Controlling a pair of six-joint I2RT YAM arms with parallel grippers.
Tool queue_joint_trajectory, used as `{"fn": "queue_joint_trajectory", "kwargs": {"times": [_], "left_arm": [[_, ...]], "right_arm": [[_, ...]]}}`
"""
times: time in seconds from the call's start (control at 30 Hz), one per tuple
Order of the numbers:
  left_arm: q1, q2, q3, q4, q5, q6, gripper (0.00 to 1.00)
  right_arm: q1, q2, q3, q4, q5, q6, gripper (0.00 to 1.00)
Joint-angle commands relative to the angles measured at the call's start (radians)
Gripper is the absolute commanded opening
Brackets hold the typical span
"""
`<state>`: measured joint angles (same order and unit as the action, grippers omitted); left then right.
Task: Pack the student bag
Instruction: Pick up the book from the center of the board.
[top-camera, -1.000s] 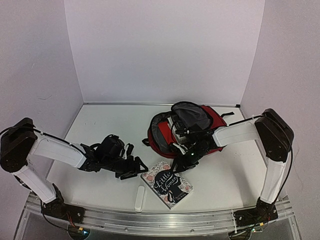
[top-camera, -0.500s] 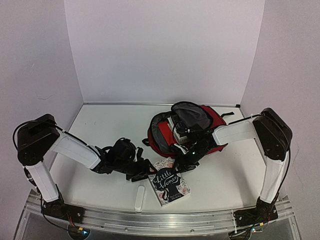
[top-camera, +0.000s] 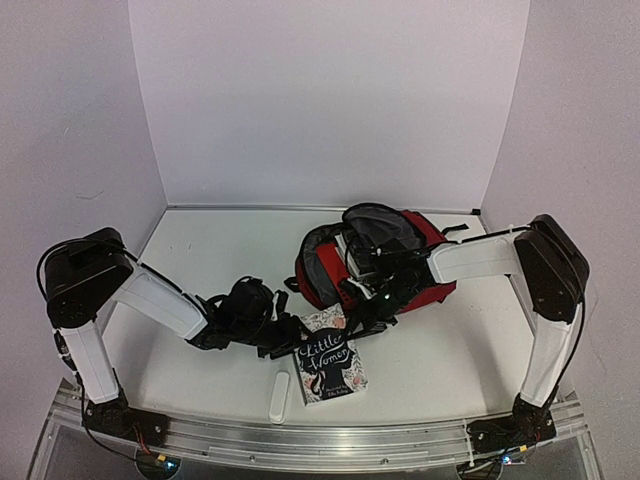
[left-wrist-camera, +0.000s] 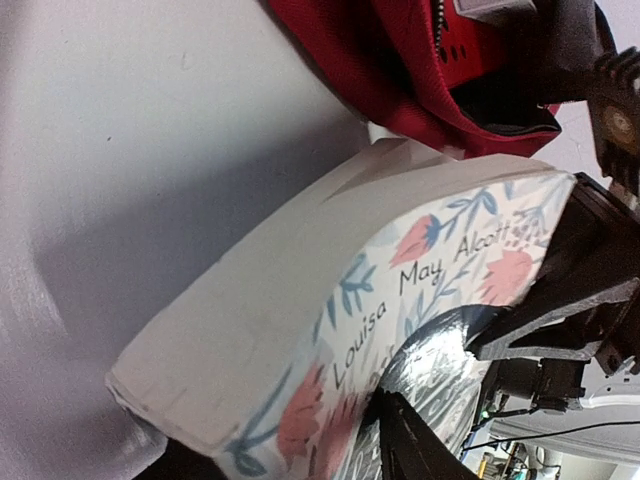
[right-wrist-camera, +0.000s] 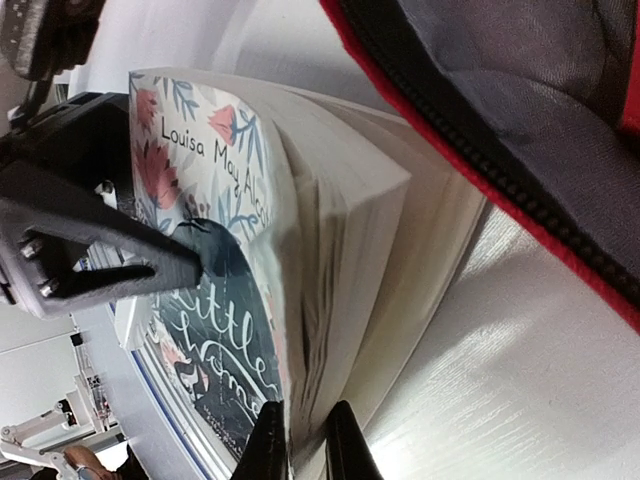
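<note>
Two tools flank one book (top-camera: 330, 362) on the worktop (top-camera: 200, 260) from above: left tool (top-camera: 285, 335) at its left edge, right tool (top-camera: 362, 308) at its far corner, student bag (top-camera: 430, 235) just behind the right tool. Left wrist: a finger (left-wrist-camera: 400, 440) rests on the cover; grip unclear. Right wrist: fingertips (right-wrist-camera: 268, 445) pinch cover and pages, bag rim (right-wrist-camera: 480, 150) just beside; this arm seems nearer.

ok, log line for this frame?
left claw: touching book cover, grip unclear | right claw: pinched on book cover edge | student bag: open, book outside by its mouth
</note>
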<state>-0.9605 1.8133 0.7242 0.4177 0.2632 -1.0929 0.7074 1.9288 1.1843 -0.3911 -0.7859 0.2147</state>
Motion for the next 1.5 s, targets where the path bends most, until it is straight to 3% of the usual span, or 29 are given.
{"fn": "queue_joint_trajectory", "kwargs": {"times": [0.0, 0.1, 0.27, 0.33, 0.5, 0.7, 0.87, 1.1, 1.3, 1.47], "left_arm": [[-0.017, -0.046, -0.021, 0.127, 0.023, 0.061, 0.41], [-0.017, -0.115, -0.034, 0.133, -0.004, 0.092, 0.24], [-0.016, -0.244, 0.001, 0.066, -0.071, 0.168, 0.01], [-0.013, -0.288, 0.037, 0.011, -0.094, 0.197, 0.0], [0.036, -0.381, 0.089, -0.002, -0.121, 0.205, 0.0], [0.089, -0.536, 0.064, 0.079, -0.384, 0.2, 0.0], [0.105, -0.573, 0.091, 0.17, -0.539, 0.249, 0.0], [0.106, -0.509, 0.125, 0.311, -0.567, 0.228, 0.0], [0.106, -0.467, 0.075, 0.558, -0.594, 0.196, 0.0], [0.108, -0.454, 0.064, 0.617, -0.599, 0.18, 0.0]], "right_arm": [[0.025, -0.075, 0.062, 0.1, -0.052, -0.016, 0.09], [0.004, -0.106, 0.075, 0.093, -0.046, -0.014, 0.23], [-0.06, -0.176, 0.14, 0.055, -0.041, -0.012, 0.61], [-0.089, -0.195, 0.193, 0.015, -0.043, -0.014, 0.76], [-0.163, -0.243, 0.287, -0.027, -0.036, 0.016, 0.97], [-0.178, -0.299, 0.321, -0.023, -0.006, 0.058, 0.98], [-0.177, -0.291, 0.275, 0.08, -0.136, 0.162, 0.98], [-0.11, -0.266, 0.193, 0.336, -0.19, 0.341, 0.98], [-0.04, -0.192, 0.198, 0.414, -0.162, 0.395, 0.98], [-0.036, -0.146, 0.223, 0.426, -0.089, 0.426, 0.96]]}}
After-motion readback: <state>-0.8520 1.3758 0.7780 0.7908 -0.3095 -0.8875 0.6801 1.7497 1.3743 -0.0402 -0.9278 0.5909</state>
